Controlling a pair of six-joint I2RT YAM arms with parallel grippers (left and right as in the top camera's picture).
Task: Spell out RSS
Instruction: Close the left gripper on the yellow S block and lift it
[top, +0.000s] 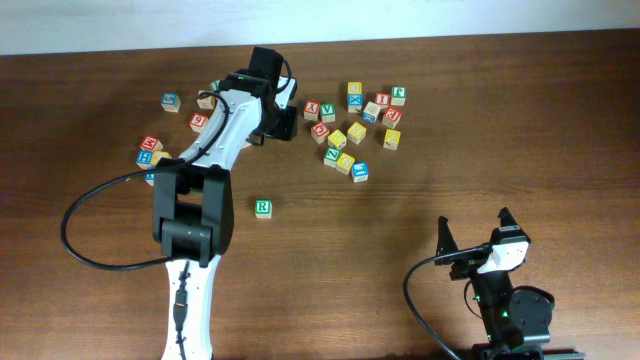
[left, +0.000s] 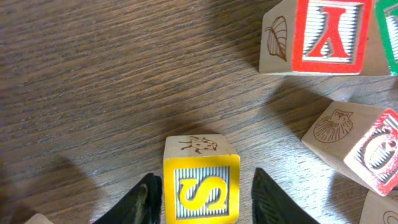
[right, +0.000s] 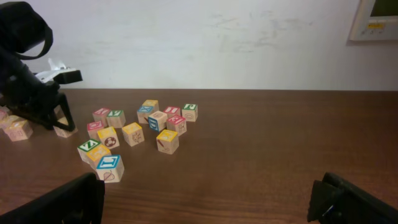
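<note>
1. The left gripper (left: 205, 179) was low over the far side of the bench (left: 93, 74), its jaws partly spread and straddling the yellow S cube (left: 201, 190).
2. One finger sat just beside the cube, and I could not tell whether it touched. A sliver of bench showed between the cube and the other finger, so the cube was not clamped.
3. The S cube rested on the bench with its letter face towards the wrist camera.
4. A red-framed cube (left: 326, 34) and a shell-drawn cube (left: 339, 127) lay near it, apart from it.
5. The green-and-white R cube (top: 263, 208) stood alone nearer the robot, well apart from the other cubes.
6. A loose cluster of cubes (top: 357, 131) on the right gripper's side of the left gripper showed several yellow faces, their letters too small to read.
7. The right gripper (top: 473, 228) hung at the near right of the bench, jaws wide, with nothing between them.
</note>
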